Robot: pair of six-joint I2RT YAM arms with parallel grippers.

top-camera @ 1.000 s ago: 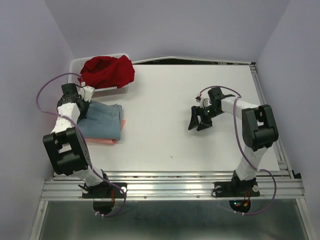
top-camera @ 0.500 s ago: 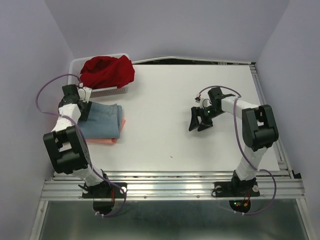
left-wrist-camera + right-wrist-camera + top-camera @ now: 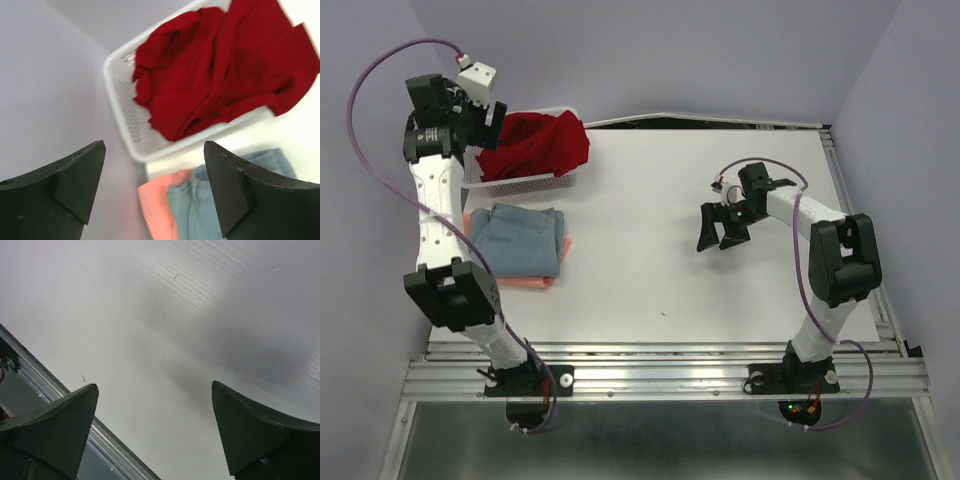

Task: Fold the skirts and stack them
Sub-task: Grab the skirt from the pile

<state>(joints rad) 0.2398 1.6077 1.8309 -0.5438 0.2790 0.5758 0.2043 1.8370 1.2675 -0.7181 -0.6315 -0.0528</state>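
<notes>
The dark red skirt [image 3: 535,140] lies crumpled in the white plastic basket [image 3: 520,183] at the far left corner of the surface [image 3: 670,200]. Its cloth is matte and soft, bunched into deep, loose folds, and one flap hangs over the basket's right rim. The basket is rectangular with rounded corners and thin mesh walls pierced by rows of small holes.

Just in front of the basket, the dusty blue-grey skirt [image 3: 520,240] lies folded into a flat, roughly square pad with a few shallow wrinkles. It rests on the salmon-pink skirt [image 3: 525,282], which shows only as a thin band along the pad's near edge, right side and far left corner. Both lie flat on the smooth white surface, near its left edge.

The left gripper [image 3: 485,112] is raised high above the basket. In the left wrist view its two dark, wedge-shaped fingers [image 3: 75,185] stand wide apart with nothing between them, framing the basket wall, the red cloth and the corners of the two folded skirts below.

The right gripper [image 3: 717,240] hangs over bare surface on the right side, well apart from all the cloth. Its jaws are spread fully and it grasps nothing. Its wrist view shows faintly ribbed white board and a metal rail [image 3: 115,450].
</notes>
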